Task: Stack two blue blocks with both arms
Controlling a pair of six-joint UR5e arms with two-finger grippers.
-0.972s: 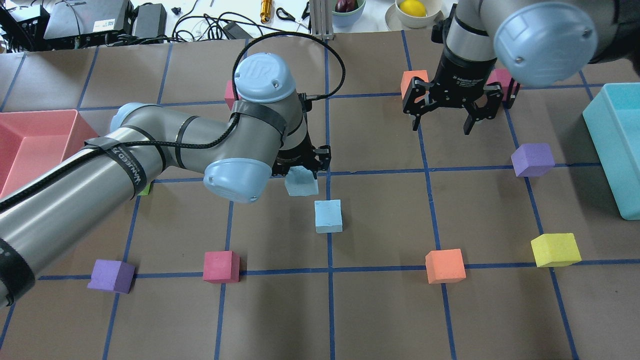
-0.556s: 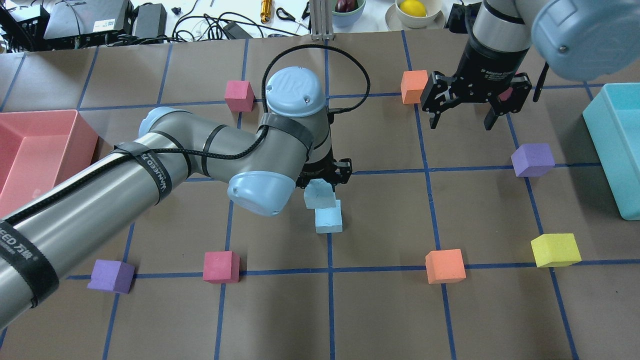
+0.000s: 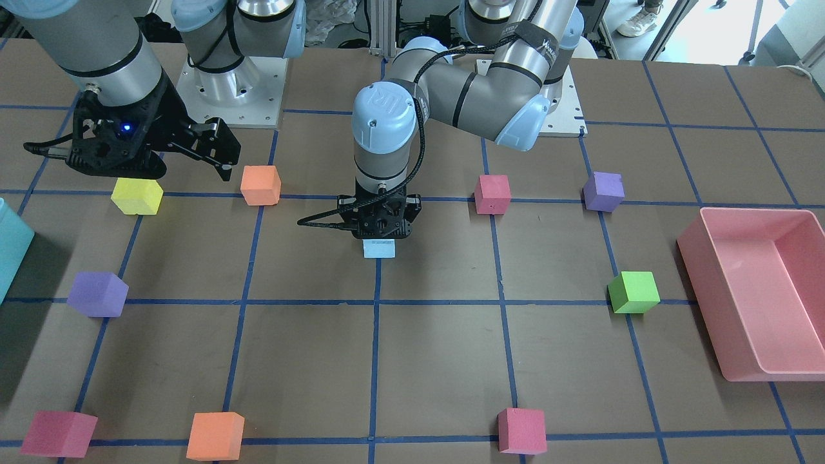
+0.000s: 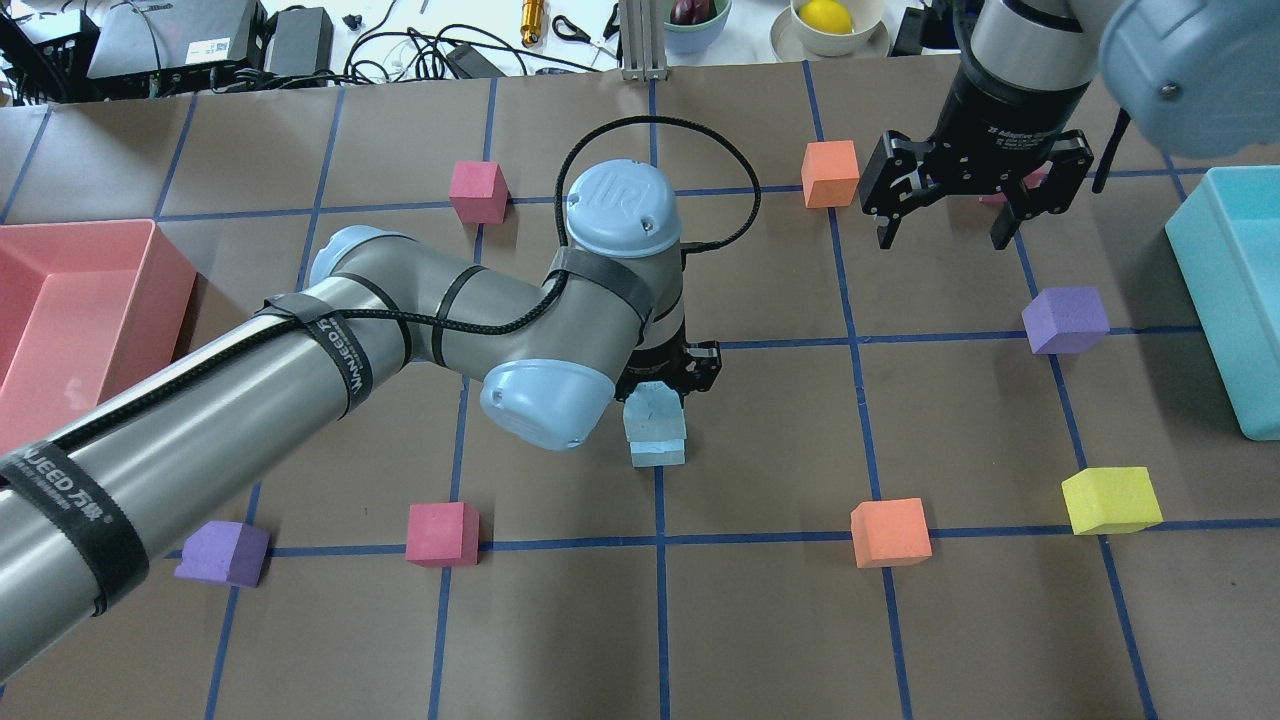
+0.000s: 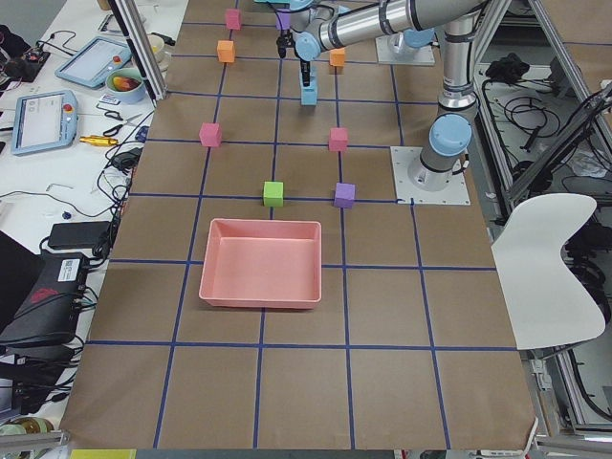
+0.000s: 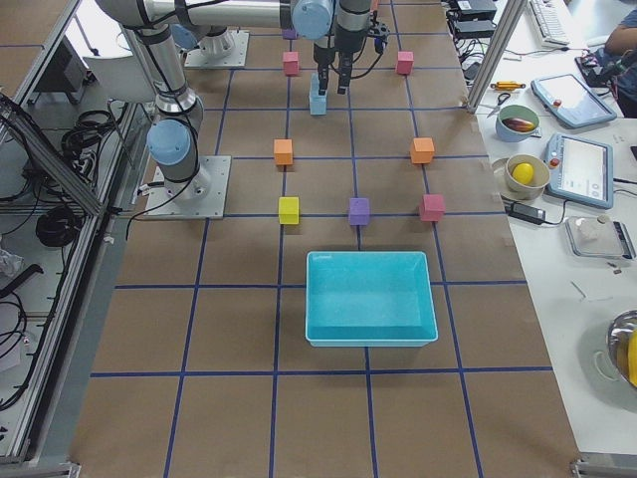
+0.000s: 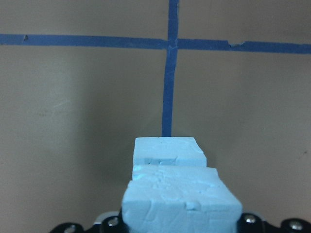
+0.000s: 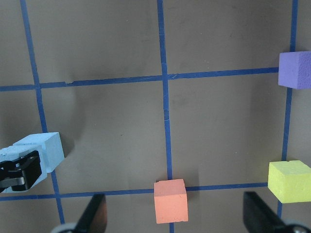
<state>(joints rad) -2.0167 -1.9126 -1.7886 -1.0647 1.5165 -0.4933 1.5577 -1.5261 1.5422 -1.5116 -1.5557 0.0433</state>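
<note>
My left gripper (image 4: 662,378) is shut on a pale blue block (image 4: 651,410) and holds it directly over the second blue block (image 4: 660,453), which lies on a blue tape line at the table's middle. In the left wrist view the held block (image 7: 182,201) fills the bottom and the lower block (image 7: 168,151) shows just beyond it. I cannot tell whether the two touch. In the front-facing view the left gripper (image 3: 380,227) covers most of the blue pair (image 3: 379,248). My right gripper (image 4: 968,218) is open and empty, raised at the far right.
Coloured cubes lie around the grid: orange (image 4: 889,531), yellow (image 4: 1110,499), purple (image 4: 1065,320), red (image 4: 442,533), purple (image 4: 223,552), red (image 4: 478,191), orange (image 4: 830,173). A pink bin (image 4: 90,290) stands at the left, a teal bin (image 4: 1235,290) at the right.
My left arm has carried the blue block rightward and toward the near side, from beside the second blue block to over it. My right gripper has drawn back to the far right, still open.
</note>
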